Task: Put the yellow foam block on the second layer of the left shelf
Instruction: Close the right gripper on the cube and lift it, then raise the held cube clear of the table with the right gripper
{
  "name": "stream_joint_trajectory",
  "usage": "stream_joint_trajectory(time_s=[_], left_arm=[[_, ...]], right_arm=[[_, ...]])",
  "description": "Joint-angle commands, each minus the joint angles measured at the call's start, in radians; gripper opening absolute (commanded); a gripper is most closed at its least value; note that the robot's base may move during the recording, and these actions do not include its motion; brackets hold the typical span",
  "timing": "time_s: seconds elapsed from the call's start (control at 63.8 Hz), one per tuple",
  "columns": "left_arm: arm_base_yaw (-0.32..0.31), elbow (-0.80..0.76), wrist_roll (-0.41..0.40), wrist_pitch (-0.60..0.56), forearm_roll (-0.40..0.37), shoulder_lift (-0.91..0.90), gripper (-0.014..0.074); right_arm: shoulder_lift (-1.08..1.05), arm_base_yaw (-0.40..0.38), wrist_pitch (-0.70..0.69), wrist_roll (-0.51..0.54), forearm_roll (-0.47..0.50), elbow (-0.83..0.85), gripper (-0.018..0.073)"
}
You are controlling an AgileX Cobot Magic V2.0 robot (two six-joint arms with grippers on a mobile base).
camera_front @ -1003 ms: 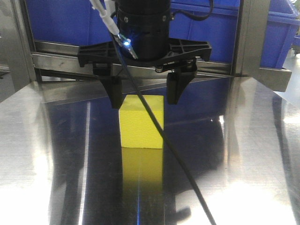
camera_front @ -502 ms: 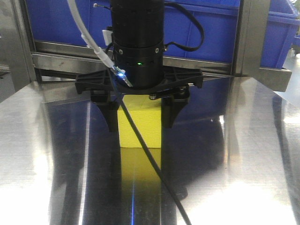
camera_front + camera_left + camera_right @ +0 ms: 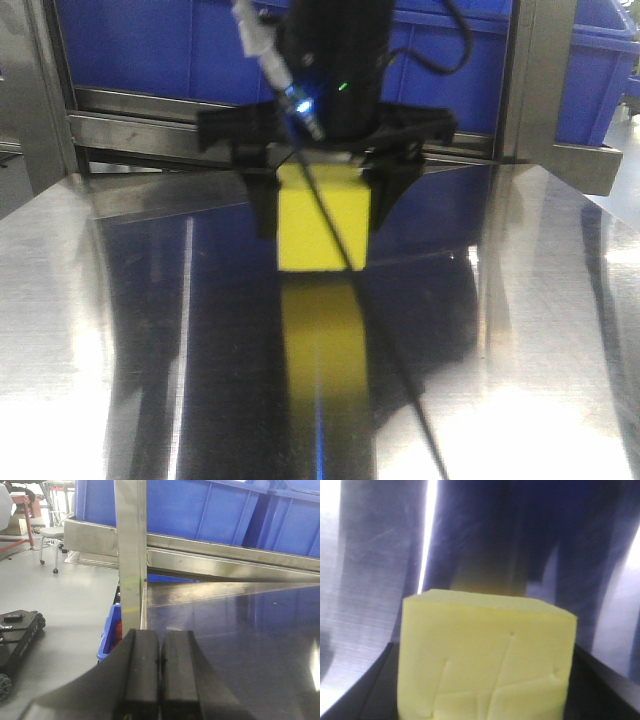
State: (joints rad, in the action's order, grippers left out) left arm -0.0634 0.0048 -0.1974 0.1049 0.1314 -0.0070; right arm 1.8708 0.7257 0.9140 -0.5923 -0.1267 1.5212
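Right wrist: foam block [image 3: 485,655], base off-frame

I see that the block [image 3: 322,218] is bright yellow and matte, with faint crease lines on one face. The right gripper [image 3: 322,228] and the left gripper [image 3: 160,680] are black, also the cable [image 3: 387,350]. The far bins [image 3: 150,45] are blue. The table [image 3: 540,300] is silver steel, and it mirrors a yellow streak and dark blue patches.

Black fingers [image 3: 142,680], thin black cable [image 3: 328,222]
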Motion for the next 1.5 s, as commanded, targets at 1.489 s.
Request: stream_joint_trajectory(time_s=[1.489], left_arm=[[0.0, 0.028, -0.004, -0.083, -0.007, -0.013, 0.0136]], right_arm=[[-1.716, -0.58, -0.195, 0.618, 0.055, -0.908, 0.0335]])
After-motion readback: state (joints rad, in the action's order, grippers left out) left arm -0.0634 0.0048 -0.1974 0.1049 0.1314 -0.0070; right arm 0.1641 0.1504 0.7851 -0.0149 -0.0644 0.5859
